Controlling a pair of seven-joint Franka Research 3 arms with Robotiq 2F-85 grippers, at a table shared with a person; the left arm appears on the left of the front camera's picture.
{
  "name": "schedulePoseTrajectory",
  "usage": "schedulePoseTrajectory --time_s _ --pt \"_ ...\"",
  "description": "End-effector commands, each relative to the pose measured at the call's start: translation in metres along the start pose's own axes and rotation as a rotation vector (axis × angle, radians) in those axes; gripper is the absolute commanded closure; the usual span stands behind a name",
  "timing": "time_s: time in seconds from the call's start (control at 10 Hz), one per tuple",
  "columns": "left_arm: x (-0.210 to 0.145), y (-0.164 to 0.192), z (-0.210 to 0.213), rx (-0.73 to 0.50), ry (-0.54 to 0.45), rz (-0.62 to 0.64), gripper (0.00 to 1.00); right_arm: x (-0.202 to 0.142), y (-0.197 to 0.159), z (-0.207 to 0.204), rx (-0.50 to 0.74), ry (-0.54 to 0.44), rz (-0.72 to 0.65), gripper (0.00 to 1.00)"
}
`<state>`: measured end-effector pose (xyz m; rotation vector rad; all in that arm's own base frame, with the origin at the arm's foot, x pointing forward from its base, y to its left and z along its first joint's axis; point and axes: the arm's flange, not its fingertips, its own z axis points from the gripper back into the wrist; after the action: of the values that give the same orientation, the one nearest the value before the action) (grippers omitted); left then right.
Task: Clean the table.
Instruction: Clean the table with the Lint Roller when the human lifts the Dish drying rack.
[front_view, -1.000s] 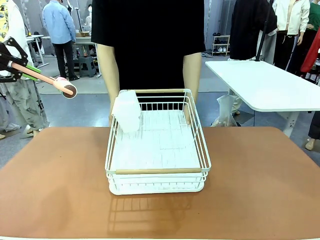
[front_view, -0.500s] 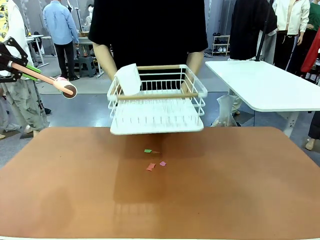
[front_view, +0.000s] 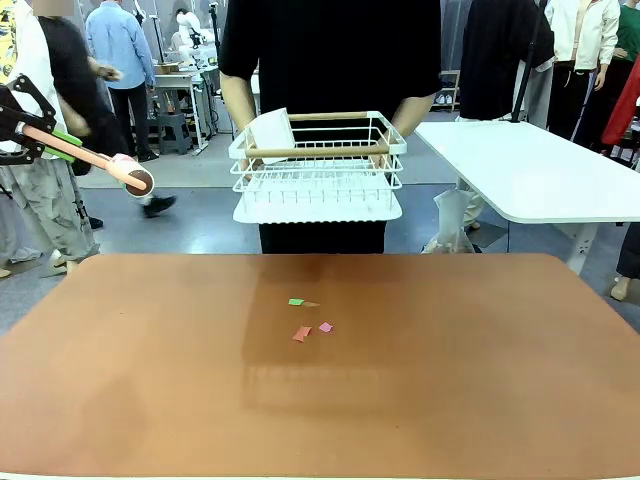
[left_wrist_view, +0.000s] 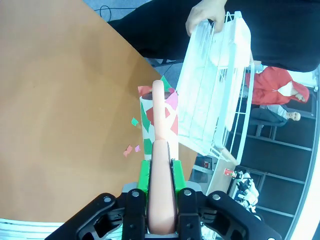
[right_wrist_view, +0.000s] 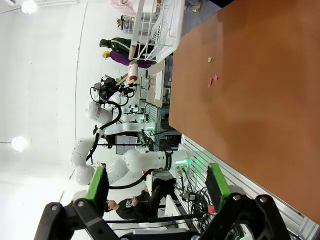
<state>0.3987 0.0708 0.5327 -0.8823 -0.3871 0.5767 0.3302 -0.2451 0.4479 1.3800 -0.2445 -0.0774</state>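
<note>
Currently left end effector (left_wrist_view: 159, 172) clenched on roller (left_wrist_view: 159, 150), held aloft. Paper scraps (front_view: 305, 325) lie on tabletop (front_view: 480, 360), well below and beyond it. Right end effector (right_wrist_view: 157, 187) released. Next, I judge: lower roller onto scraps.

Found a smaller white table (front_view: 530, 165) just past the far right corner of the table (front_view: 480, 390). Saw grey floor (front_view: 190, 220) beyond the far edge, a low white shelf rack (front_view: 445, 90) farther back, and a cluttered workbench (front_view: 185, 80) with a dark stool (front_view: 168, 130) toward the far left. Noted, in the right wrist view, a pale wall (right_wrist_view: 45, 75) and two round lamps (right_wrist_view: 28, 6) glowing.
</note>
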Motion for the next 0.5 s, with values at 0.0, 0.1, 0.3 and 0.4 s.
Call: schedulePoseTrajectory --time_s 0.0,0.1,0.3,0.4 --pt "-0.0005 -0.0034 -0.0006 0.007 -0.019 0.009 1.00 -0.0021 0.0045 0.0003 0.011 -0.002 0.004 0.00" --pt "-0.0005 -0.0034 -0.0006 0.007 -0.019 0.009 1.00 -0.0021 0.0045 0.0003 0.011 -0.002 0.004 0.00" --pt "-0.0005 -0.0034 -0.0006 0.007 -0.019 0.009 1.00 -0.0021 0.0045 0.0003 0.011 -0.002 0.004 0.00" --pt "-0.0005 -0.0034 -0.0006 0.007 -0.019 0.009 1.00 -0.0021 0.0045 0.0003 0.011 -0.002 0.004 0.00"
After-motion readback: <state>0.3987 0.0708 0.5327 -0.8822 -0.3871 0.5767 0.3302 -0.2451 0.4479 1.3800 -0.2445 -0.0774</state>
